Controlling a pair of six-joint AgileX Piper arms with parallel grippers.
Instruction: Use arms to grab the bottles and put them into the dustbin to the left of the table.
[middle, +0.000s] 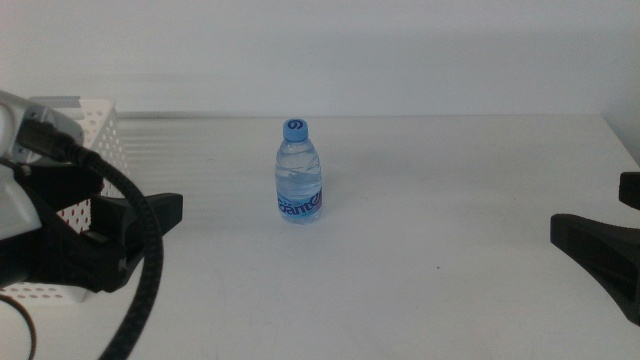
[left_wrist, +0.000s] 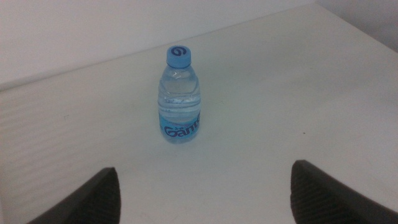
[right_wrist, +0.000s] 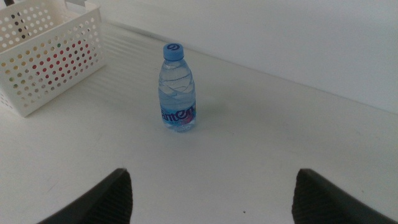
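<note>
The water bottle (middle: 299, 171) is standing upright mid-table (middle: 450, 170), well apart from the basket (middle: 92, 125). Left claw (left_wrist: 205, 193) is waiting wide open; it should be approaching level, closing around the label. Right claw (right_wrist: 211, 196) is idling open too.

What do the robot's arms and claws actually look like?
The left gripper is black and angular, on a grey-white casing with a thick black cable looping past. The right gripper shows only as a flat black wedge. Wrist views show two dark, matte jaws each, without markings.
</note>
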